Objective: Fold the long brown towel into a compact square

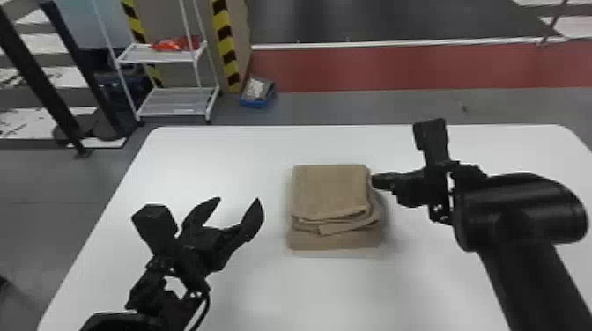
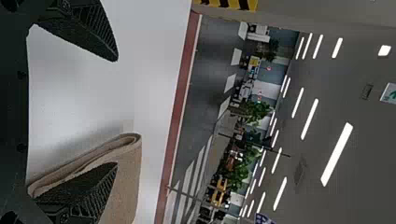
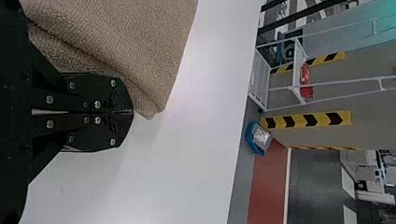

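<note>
Red and grey floor (image 1: pixel 396 68) runs beyond the white table (image 1: pixel 273 290). Mid-table sits the brown towel (image 1: pixel 330 191), a folded stack, nearly square, with no clear long axis. Nearer is the right hand (image 1: pixel 375 181), fingers together, just beside its right edge; the left hand (image 1: pixel 238 201), fingers apart, hangs off its left side. Opening the right hand and backing it away from the towel probably comes next.

Brown towel (image 1: pixel 329 191), folded into a compact stack

It lies flat on the white worktop (image 1: pixel 198 176), roughly square, its layers slightly uneven along the near edge, a lower fold jutting out beneath.
</note>
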{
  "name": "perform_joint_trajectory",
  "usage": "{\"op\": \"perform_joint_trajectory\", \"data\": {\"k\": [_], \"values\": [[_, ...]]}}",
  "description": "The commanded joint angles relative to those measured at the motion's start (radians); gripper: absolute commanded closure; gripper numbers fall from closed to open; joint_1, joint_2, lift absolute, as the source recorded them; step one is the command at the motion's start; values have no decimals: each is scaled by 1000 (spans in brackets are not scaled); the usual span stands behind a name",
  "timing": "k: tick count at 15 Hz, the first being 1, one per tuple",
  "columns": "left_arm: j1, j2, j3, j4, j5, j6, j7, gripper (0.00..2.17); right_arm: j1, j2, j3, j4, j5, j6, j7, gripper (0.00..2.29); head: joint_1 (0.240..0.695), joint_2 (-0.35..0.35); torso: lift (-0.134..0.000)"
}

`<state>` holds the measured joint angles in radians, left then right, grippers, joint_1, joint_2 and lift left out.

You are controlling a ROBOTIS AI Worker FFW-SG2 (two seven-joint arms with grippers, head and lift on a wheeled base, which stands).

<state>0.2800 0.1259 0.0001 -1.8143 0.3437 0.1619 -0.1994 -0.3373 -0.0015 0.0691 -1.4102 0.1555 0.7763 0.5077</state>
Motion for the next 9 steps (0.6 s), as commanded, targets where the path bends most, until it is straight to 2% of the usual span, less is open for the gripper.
{"op": "perform_joint_trajectory", "data": {"k": [1, 2, 3, 5, 7, 8, 9], "values": [[4, 3, 6, 0, 0, 0, 0, 80, 99, 2, -45, -190, -22, 18, -20, 2138, 695, 75, -123], [2, 3, 6, 1, 0, 0, 0, 80, 162, 2, -69, -319, -24, 36, -26, 2118, 695, 71, -123], [2, 3, 6, 0, 0, 0, -2, 80, 230, 2, -83, -426, -24, 30, -49, 1980, 695, 66, -123], [2, 1, -2, -5, 0, -3, -8, 80, 386, 2, -95, -619, -24, -59, -75, 1453, 695, 49, -123], [5, 1, -5, -5, 0, -31, -11, 80, 549, 2, -123, -751, -30, -234, -89, 458, 695, 26, -123], [7, 1, -3, -5, 0, -31, -12, 80, 612, 2, -134, -773, -34, -338, -101, 319, 695, 21, -123], [15, 1, -2, -5, 0, -43, -12, 80, 655, 2, -140, -785, -51, -397, -107, 299, 695, 15, -123]]}}
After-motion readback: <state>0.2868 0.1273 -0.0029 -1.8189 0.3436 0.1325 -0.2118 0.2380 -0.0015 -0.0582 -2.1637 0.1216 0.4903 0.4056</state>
